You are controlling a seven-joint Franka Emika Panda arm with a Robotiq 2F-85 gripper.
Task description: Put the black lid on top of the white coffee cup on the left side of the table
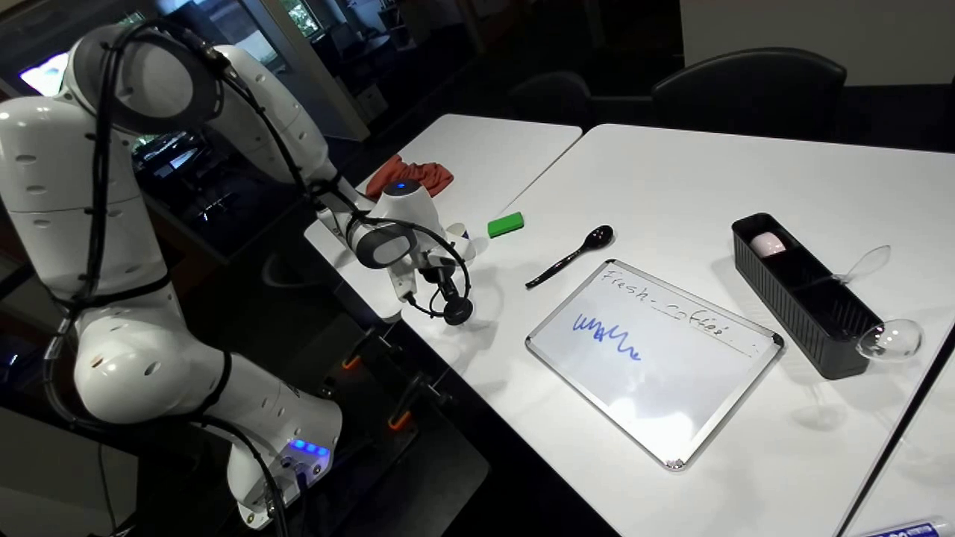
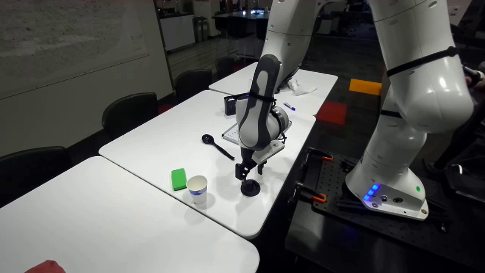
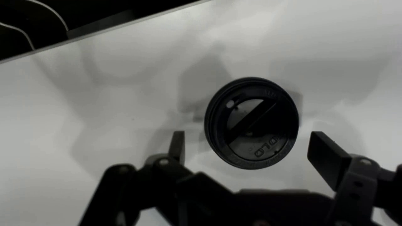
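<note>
The black lid lies flat on the white table near its robot-side edge. It also shows in an exterior view and in the wrist view, with a raised ridge across its top. My gripper is open and empty just above the lid. In the wrist view the fingers stand apart on either side of the lid, not touching it. The white coffee cup with a blue band stands upright beside the lid, near the table seam. In an exterior view the arm partly hides the cup.
A green block lies close behind the cup. A black spoon lies between it and a whiteboard. A black bin and a clear glass stand farther along. A red cloth is on the adjoining table.
</note>
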